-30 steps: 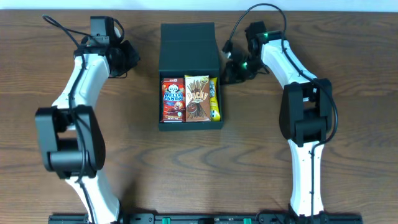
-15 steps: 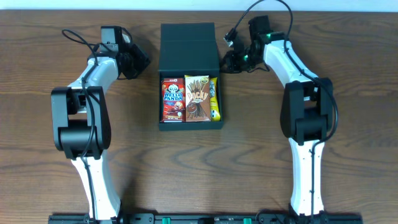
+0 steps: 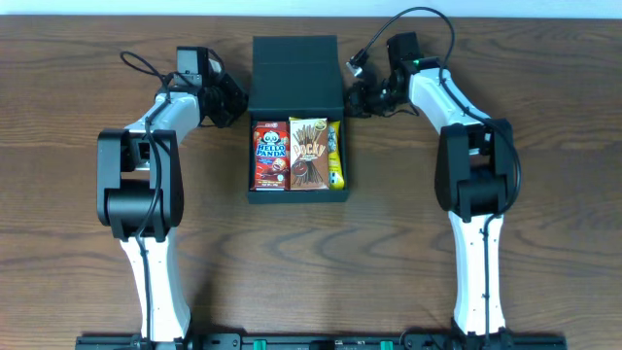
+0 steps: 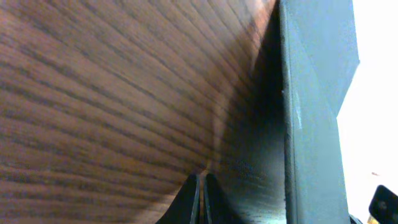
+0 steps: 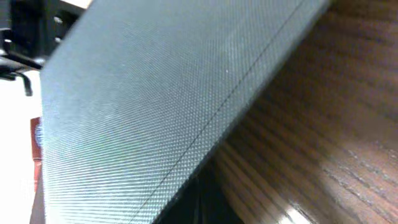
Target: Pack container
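Jaws of the left gripper are pressing together just beside the container, at its lid's left edge. The right gripper is sitting at the lid's right edge; its jaws are shut. The container is lying open between both arms, holding three snack packets.

Table: wood-grain top, dark brown, grain running L–R in overhead view; slight gloss w/ pale reflection in R wrist view. Items directly on it, qty 1: container, dark teal-black, square, shallow, centre-rear, open, base flat on wood. Hinged flap lid on far side, slanting up over the wood, shadow beneath
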Robot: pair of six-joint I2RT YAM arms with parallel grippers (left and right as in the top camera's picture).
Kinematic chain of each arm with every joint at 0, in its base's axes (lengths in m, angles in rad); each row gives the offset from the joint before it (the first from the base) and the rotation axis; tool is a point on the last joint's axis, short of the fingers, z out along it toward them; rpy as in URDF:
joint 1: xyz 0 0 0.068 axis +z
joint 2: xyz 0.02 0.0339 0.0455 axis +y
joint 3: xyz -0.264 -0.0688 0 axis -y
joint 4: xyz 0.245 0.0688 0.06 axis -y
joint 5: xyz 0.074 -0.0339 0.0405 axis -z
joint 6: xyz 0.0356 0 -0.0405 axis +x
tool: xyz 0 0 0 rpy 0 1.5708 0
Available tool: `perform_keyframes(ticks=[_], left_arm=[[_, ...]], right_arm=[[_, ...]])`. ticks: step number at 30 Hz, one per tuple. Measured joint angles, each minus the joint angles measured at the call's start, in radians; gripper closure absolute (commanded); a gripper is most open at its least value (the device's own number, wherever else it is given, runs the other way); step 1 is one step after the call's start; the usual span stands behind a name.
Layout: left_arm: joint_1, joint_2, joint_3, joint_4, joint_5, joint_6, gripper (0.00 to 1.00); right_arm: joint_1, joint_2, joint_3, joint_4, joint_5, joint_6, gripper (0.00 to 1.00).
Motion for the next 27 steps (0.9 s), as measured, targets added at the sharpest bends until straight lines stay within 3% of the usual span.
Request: perform_keyframes(ticks=[8, 27], left_arm=[[0.005, 0.000, -0.001, 0.089, 0.050, -0.004, 0.94], [0.066, 0.000, -0.001, 0.361, 0.332, 0.049, 0.94]], right_arm=[[-0.024, 0.000, 0.000, 0.031, -0.105, 0.002, 0.99], [-0.097, 0.000, 0.000, 0.069, -0.368, -0.011, 0.99]])
